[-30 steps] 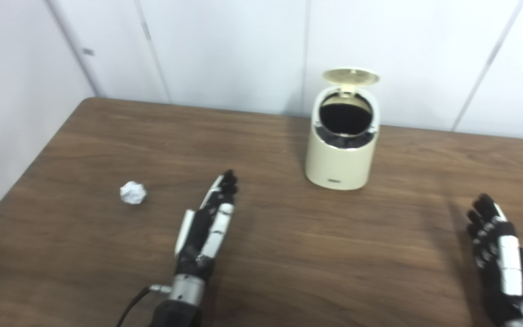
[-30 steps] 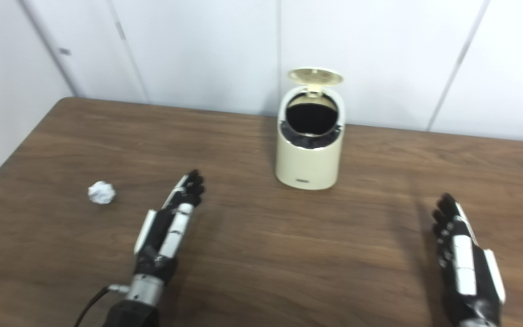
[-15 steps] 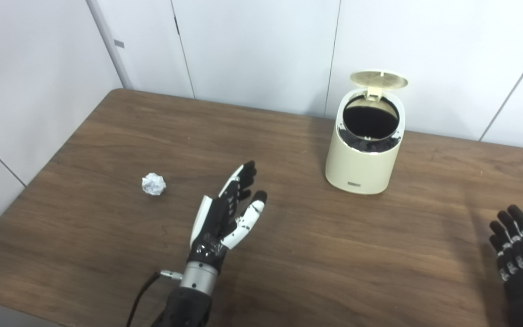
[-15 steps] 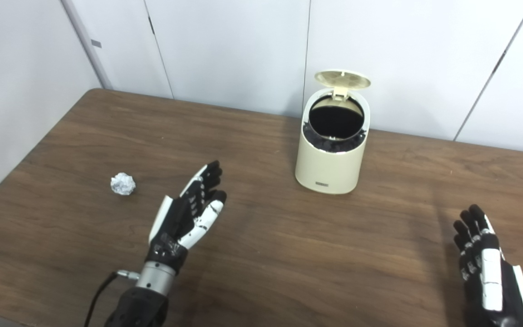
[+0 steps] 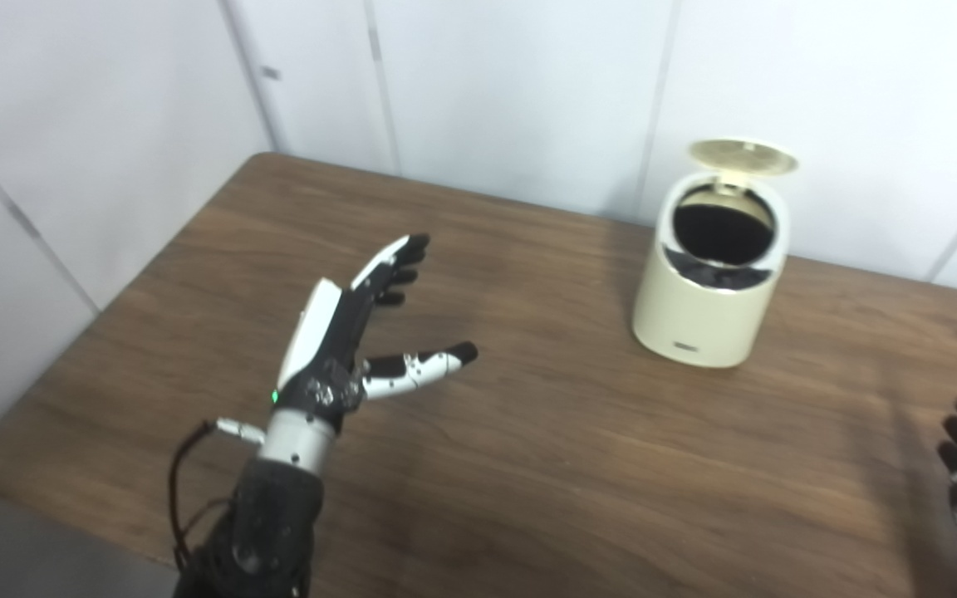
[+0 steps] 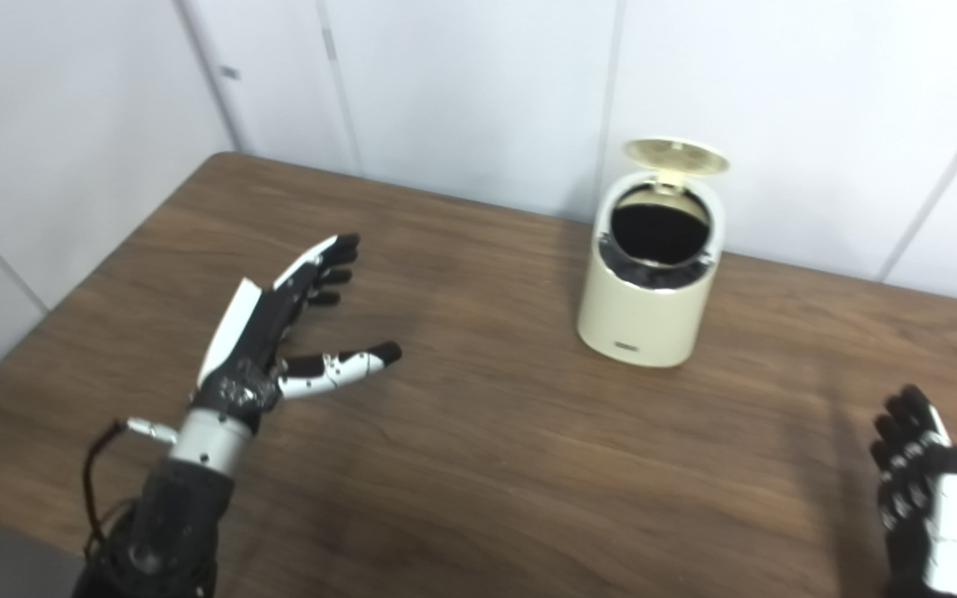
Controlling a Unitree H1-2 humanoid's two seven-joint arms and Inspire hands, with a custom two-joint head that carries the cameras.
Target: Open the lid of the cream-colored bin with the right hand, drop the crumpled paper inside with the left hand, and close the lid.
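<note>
Left hand [image 6: 279, 332] raised above table [image 6: 528, 465], fingers spread, thumb out, holding nothing. Right hand [image 6: 923, 507] low near bottom edge, fingers apart, empty. Crumpled paper not visible, probably behind left hand. Likely light, soft, springy: pinch across middle. Bin [image 6: 649, 307] stands rear, lid [image 6: 676, 156] up.

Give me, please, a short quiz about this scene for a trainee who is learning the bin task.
1. True or false: the lid of the cream-colored bin is shut.
2. The left hand is: A) shut on a paper ball; B) open above the table, holding nothing; C) resting on the lid.
3. Fill in: the right hand holds ____.

Key: 1 false, the lid stands up and the dark opening shows; 2 B; 3 nothing.
</note>
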